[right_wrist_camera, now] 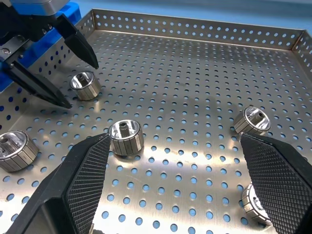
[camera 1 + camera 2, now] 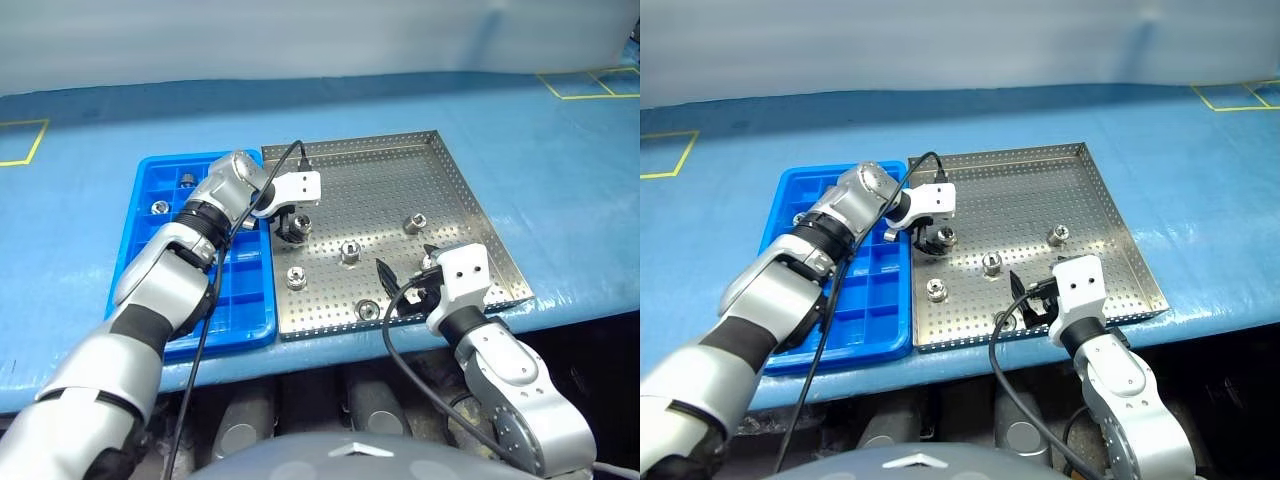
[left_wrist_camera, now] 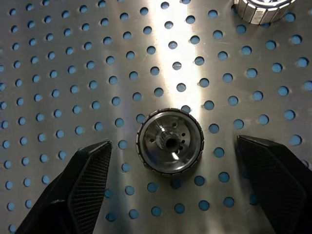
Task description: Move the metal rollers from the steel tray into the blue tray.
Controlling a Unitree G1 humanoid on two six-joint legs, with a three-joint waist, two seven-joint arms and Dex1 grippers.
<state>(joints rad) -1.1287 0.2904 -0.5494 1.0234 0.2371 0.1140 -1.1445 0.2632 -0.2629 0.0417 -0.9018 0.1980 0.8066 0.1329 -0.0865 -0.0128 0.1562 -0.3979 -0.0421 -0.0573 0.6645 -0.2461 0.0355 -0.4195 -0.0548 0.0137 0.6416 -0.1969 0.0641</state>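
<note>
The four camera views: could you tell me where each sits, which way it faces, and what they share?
Left eye and right eye views: on the head, facing forward and down over both arms at the steel tray and blue tray.
Left wrist view: on the left wrist, facing down between the open left gripper fingers at one roller.
Right wrist view: on the right wrist, facing across the tray past the open right gripper.
Shared: that roller shows in both wrist views.

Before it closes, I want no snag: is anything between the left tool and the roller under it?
Nothing visible. The left tool is open, its fingers on either side of the roller on the steel tray. Bare perforated floor lies between each finger and the roller. The next roller sits apart.
</note>
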